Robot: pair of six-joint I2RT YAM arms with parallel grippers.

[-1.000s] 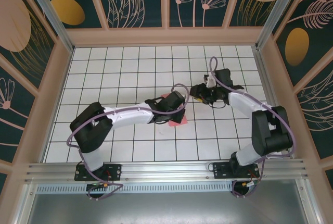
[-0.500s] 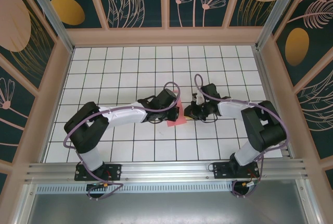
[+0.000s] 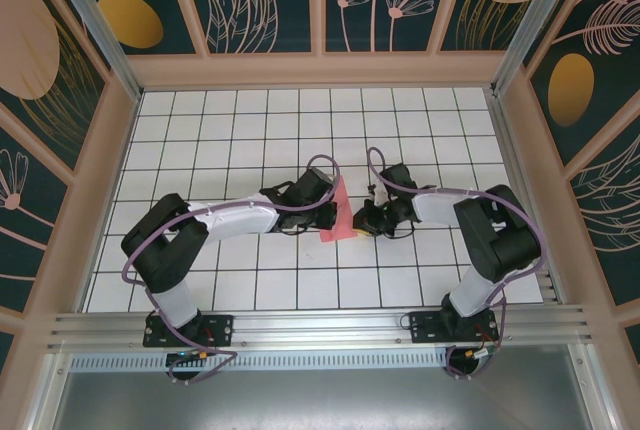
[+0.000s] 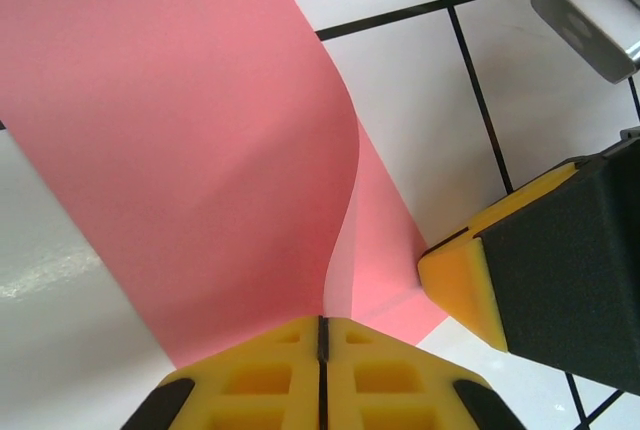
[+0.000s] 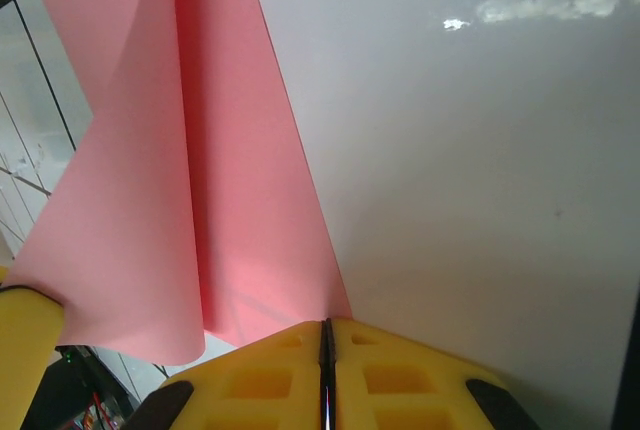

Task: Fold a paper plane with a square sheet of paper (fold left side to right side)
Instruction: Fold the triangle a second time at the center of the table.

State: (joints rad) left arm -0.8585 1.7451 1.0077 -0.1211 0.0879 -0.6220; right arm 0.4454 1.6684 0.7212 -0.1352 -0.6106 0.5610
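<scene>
The square sheet of paper [image 3: 338,212] is pink-red and lies at the middle of the table between the two grippers. My left gripper [image 3: 326,214] is shut on its lifted left flap. In the left wrist view the paper [image 4: 200,150] curls up off the tiles and its edge runs into the closed yellow jaws of the left gripper [image 4: 322,322]. My right gripper [image 3: 357,222] is shut, its tips against the sheet's right edge. In the right wrist view the paper [image 5: 230,200] ends at the seam of the right gripper [image 5: 325,328]. I cannot tell whether it pinches the paper.
The white grid table [image 3: 250,120] has free tiles all round the paper. Wooden patterned walls [image 3: 320,70] close it in at the back and sides. The right gripper's yellow finger [image 4: 460,285] sits close beside the left jaws.
The right gripper has come down and left to the paper's right edge and shut. The left gripper has shifted left with the flap, uncovering more pink paper.
</scene>
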